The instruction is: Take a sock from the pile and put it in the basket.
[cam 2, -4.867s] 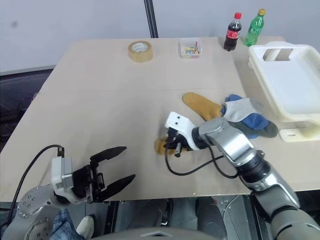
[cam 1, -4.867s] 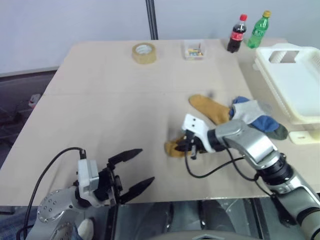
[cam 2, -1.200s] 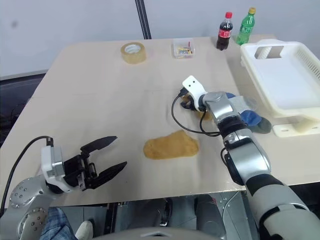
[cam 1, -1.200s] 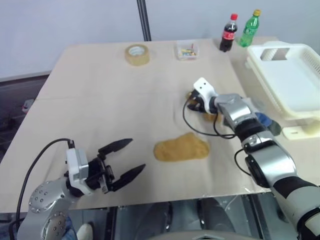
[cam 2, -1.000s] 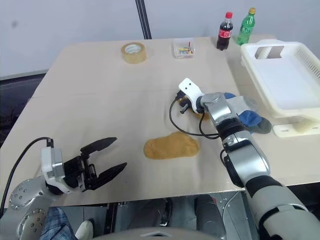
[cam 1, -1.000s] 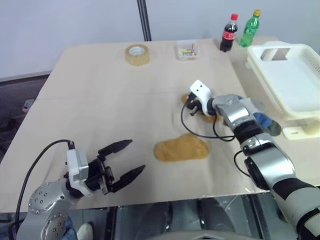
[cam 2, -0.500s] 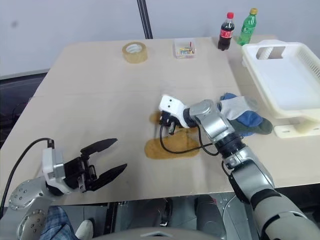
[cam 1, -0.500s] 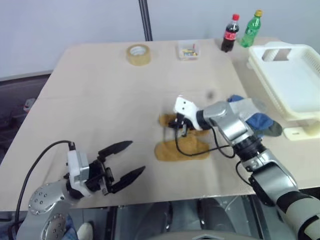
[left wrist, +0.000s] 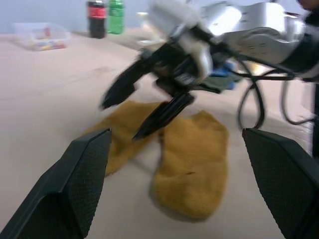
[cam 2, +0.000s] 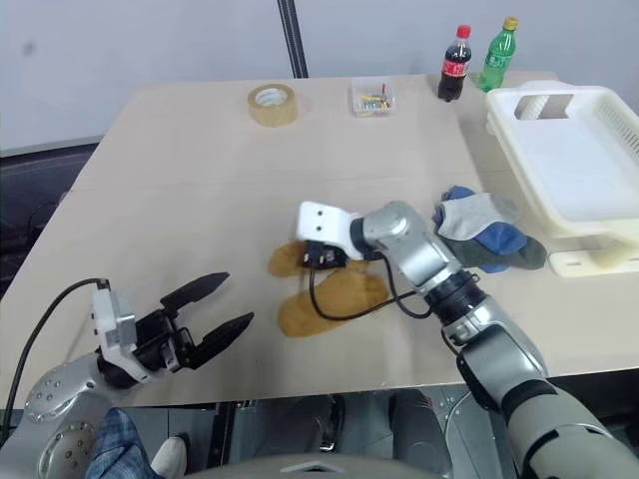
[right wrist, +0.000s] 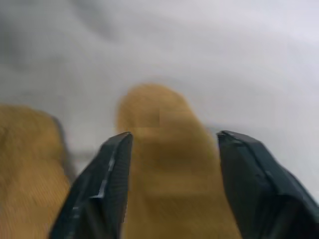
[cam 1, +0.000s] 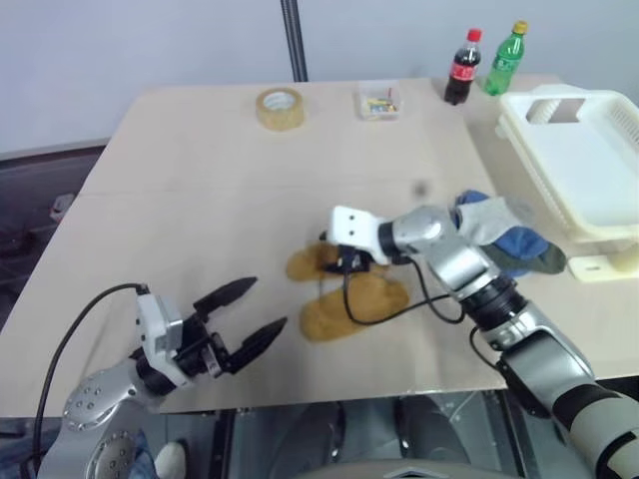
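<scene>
Two mustard-tan socks lie side by side on the table in front of me. One sock [cam 1: 305,264] lies under my right gripper [cam 1: 339,259]; the other sock [cam 1: 359,299] lies just nearer and to the right. The right gripper hovers low over the first sock, fingers apart, and that sock [right wrist: 164,169] shows between them. The pile [cam 1: 504,238] of blue, pale grey and dark green socks sits further right. The white basket [cam 1: 519,125] stands at the far right edge. My left gripper [cam 1: 268,303] is open near the front left, facing both socks [left wrist: 192,159].
Along the far edge stand a roll of tape [cam 1: 281,107], a small clear box [cam 1: 378,100], a cola bottle [cam 1: 460,68] and a green bottle [cam 1: 505,60]. A dark pole [cam 1: 293,40] rises behind the table. A cable loops off the right wrist over the nearer sock.
My right gripper dragged a tan sock from the pile leftward and nearer, beside the other tan sock, then spread its fingers. The left gripper stayed where it was, open.
</scene>
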